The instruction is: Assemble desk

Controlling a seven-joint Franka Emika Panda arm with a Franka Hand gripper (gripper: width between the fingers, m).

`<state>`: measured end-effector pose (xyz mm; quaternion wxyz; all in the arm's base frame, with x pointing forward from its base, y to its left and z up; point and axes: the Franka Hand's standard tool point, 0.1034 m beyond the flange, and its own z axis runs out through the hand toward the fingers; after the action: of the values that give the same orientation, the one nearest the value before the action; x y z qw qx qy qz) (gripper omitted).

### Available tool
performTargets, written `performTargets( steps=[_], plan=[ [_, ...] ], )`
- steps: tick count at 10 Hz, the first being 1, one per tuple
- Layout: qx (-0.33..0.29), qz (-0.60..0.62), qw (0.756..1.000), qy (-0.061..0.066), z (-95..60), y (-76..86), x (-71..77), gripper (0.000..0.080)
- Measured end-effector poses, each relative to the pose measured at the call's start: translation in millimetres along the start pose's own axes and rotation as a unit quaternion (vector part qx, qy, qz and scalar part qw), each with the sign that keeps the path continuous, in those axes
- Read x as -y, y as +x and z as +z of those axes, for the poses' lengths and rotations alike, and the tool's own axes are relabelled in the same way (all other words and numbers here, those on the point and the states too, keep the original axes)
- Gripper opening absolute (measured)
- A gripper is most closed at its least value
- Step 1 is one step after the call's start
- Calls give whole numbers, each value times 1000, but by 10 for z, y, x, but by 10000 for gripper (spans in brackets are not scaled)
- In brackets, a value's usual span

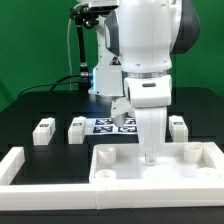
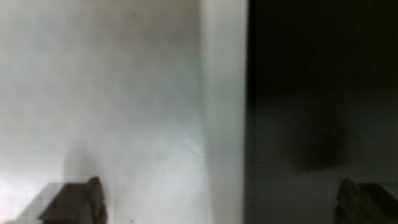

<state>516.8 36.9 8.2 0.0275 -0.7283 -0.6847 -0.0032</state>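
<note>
The gripper [image 1: 150,156] hangs low over the tabletop panel [image 1: 205,168], which lies in the lower part of the exterior view, toward the exterior view's right. Its rim faces up and 4 round sockets [image 1: 108,153] show at the corners. In the wrist view the 2 dark fingertips [image 2: 71,203] stand far apart at opposite edges, with nothing clamped between them. Behind them is only a blurred white surface [image 2: 107,100] beside dark ground, so the hand is wide and empty.

I judge this to be a pause between grips. The panel lies ready and no leg stands in any socket that shows. 3 leg blocks [image 1: 42,130] [image 1: 77,128] [image 1: 178,127] sit in a row across the middle of the exterior view, 2 toward its left and 1 toward its right, with the marker board [image 1: 110,125] between them. The arm may hide a fourth.

The next move likely calls for lifting clear of the panel and crossing to one block. The jaws would then need to be squared to its flat sides before closing, so the block stays upright for its socket.

The table [image 1: 30,105] is matt black and bare around the parts. A white border rail [image 1: 14,166] runs along the lower part at the exterior view's left. A plain green backdrop [image 1: 30,40] closes the room behind, and a dark stand [image 1: 78,50] with cables rises at the upper middle.
</note>
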Motion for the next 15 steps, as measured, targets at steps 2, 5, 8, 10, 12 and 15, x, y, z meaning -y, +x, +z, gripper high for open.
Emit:
performTargets(
  steps=[2,5,8,10,12,15],
  plan=[
    [0,0,1000,0,0,-1,0,648],
    [5,30,1000,3,-141,27,-13,648],
    [12,109,994,-5,-454,181,-15,648],
    [9,229,973,-17,-602,457,2,648],
    [8,280,960,-15,-577,450,14,648],
    [6,372,928,-14,-574,485,28,648]
  ],
)
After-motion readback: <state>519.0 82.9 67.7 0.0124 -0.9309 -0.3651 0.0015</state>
